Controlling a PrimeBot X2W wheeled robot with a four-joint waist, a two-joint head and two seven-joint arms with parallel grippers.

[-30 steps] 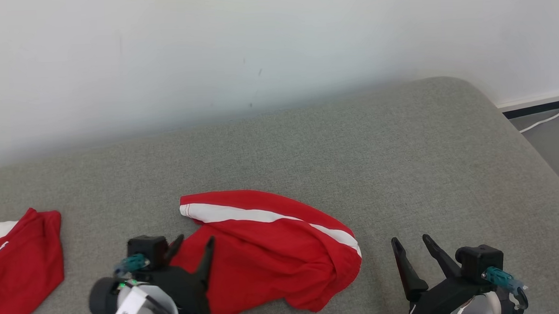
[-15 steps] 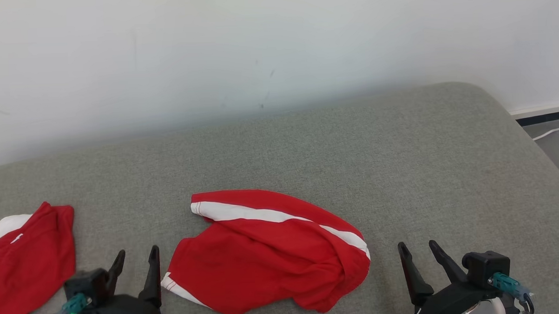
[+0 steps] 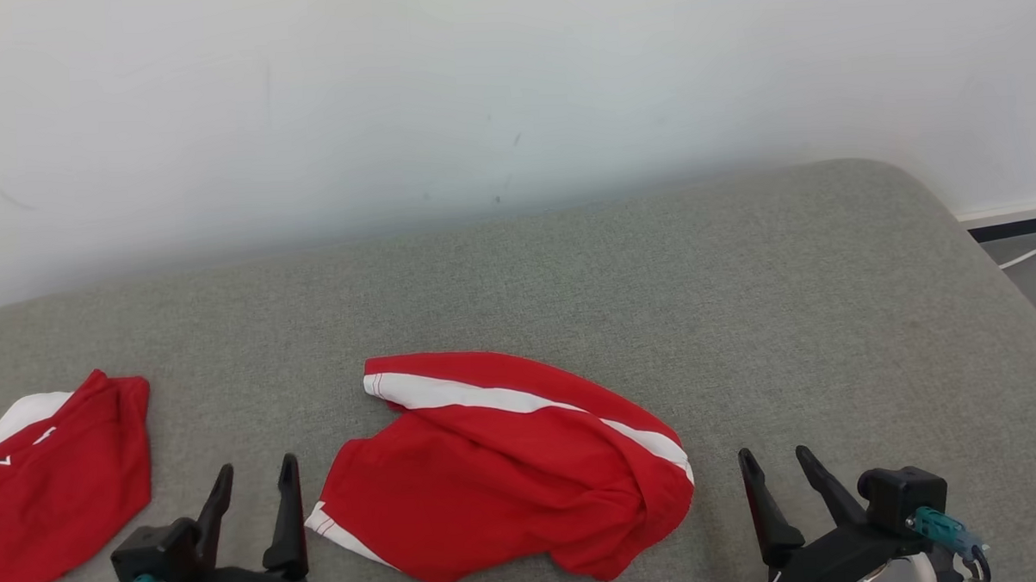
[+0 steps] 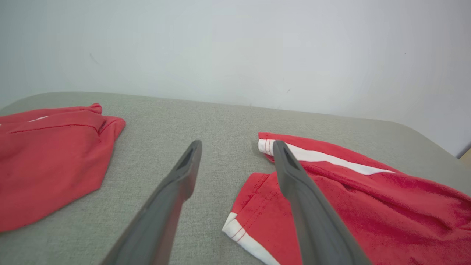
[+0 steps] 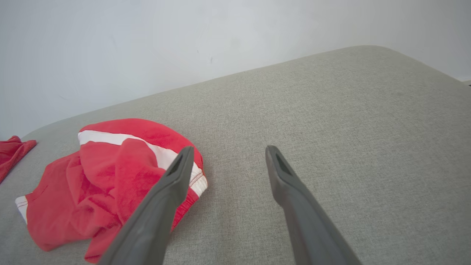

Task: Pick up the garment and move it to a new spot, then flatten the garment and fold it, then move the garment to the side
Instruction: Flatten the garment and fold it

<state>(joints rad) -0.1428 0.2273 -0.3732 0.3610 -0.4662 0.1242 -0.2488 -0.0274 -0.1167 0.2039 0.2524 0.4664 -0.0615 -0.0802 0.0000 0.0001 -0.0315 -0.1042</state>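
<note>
The garment (image 3: pixel 507 472), red with a white stripe, lies crumpled on the grey padded surface (image 3: pixel 655 278) in front of me. My left gripper (image 3: pixel 257 469) stands open just left of its white-hemmed corner, not touching it. In the left wrist view, the left gripper (image 4: pixel 237 144) has bare grey fabric between its fingers, and the garment (image 4: pixel 349 195) lies to the right. My right gripper (image 3: pixel 774 454) is open to the right of the garment, a short gap away. In the right wrist view, the right gripper (image 5: pixel 230 149) points over bare surface, with the garment (image 5: pixel 110 173) at its left.
A second red garment (image 3: pixel 51 497) with a white patch lies at the far left, also seen as the second red garment (image 4: pixel 51 158). A pale wall runs behind the surface. The surface's rounded right edge drops to a floor with a white cable (image 3: pixel 1034 256).
My left gripper has drawn back from the garment's left corner to the lower left, uncovering the white hem. The head view has shifted slightly. The right gripper stays put.
</note>
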